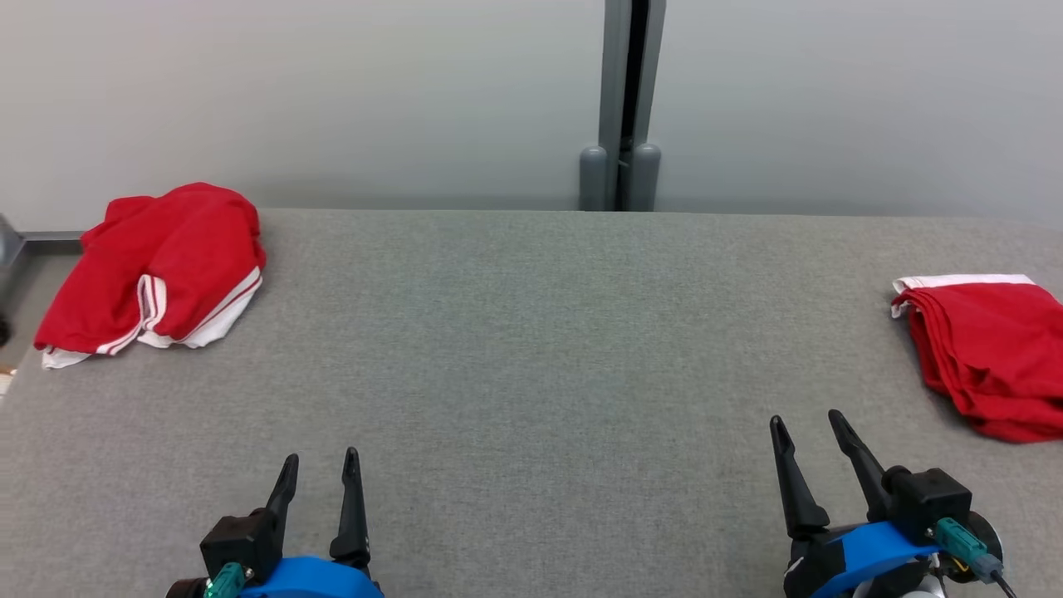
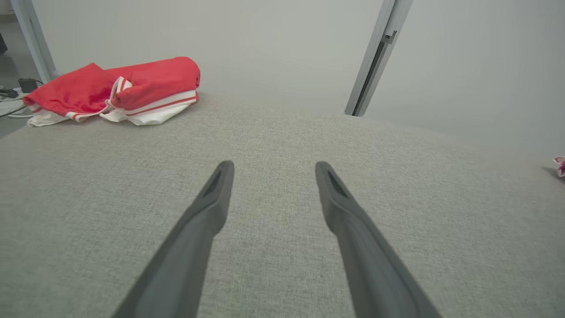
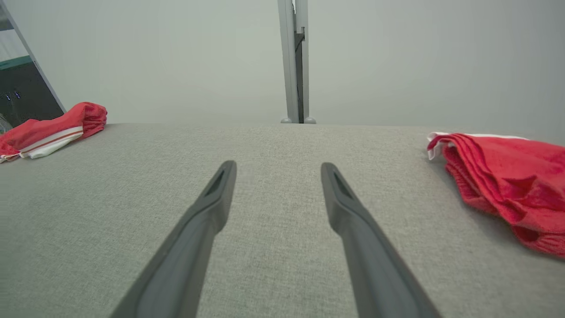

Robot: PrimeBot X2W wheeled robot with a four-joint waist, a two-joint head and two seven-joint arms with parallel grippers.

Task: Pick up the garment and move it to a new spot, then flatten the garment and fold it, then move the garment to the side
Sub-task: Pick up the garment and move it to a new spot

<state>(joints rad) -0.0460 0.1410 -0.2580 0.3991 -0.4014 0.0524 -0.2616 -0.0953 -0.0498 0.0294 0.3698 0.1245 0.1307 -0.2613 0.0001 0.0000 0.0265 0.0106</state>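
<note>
With left gripper (image 1: 321, 454) and right gripper (image 1: 805, 416) spread and empty, pickup looks pending, so next comes reaching the crumpled garment (image 1: 158, 266).

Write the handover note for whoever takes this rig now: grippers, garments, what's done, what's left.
Left gripper: open, empty, at the near side of the table.
Right gripper: open, empty, also at the near side.
Bunched garment: red with white trim, far left corner, apart from both grippers.
Folded garment: red, at the right edge.
Done: the folded garment looks finished and set aside.
Left: likely pick up the bunched garment, move it to the open middle, flatten, fold, set aside.
</note>
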